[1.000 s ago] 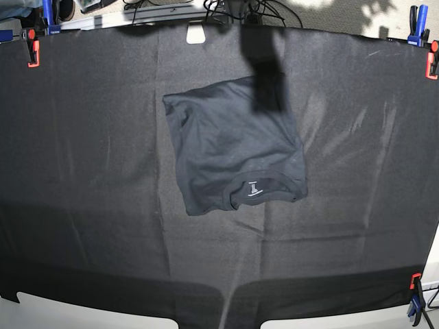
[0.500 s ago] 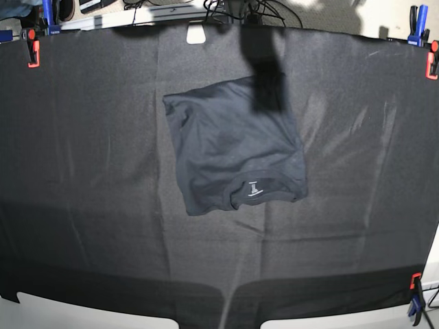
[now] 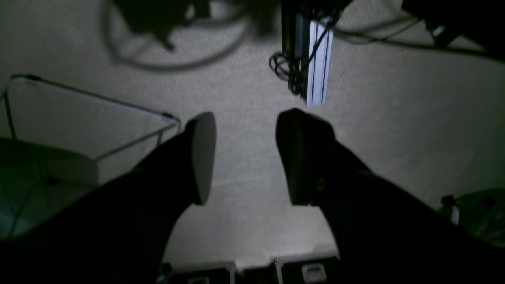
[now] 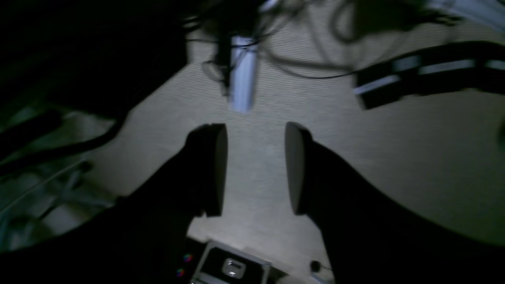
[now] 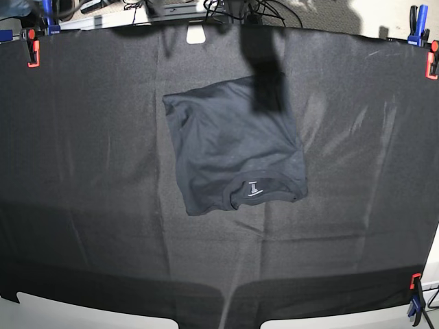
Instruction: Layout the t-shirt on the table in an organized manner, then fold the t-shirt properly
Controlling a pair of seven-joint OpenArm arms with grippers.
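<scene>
The table (image 5: 82, 171) fills nearly the whole base view, spread with black cloth that shows long creases running towards its near edge. Orange clamps (image 5: 31, 53) grip its far corners and another sits at the near right corner. The t-shirt (image 5: 233, 147) lies folded into a compact, roughly square bundle just beyond the middle of the table, closer to the far edge than the near one, its ribbed collar turned towards the near edge with the small white neck label (image 5: 254, 187) showing inside it. Both arms hang off the table over pale carpet: the left gripper (image 3: 245, 157) has its jaws parted with nothing between them, and the right gripper (image 4: 255, 169) likewise stands apart and empty
</scene>
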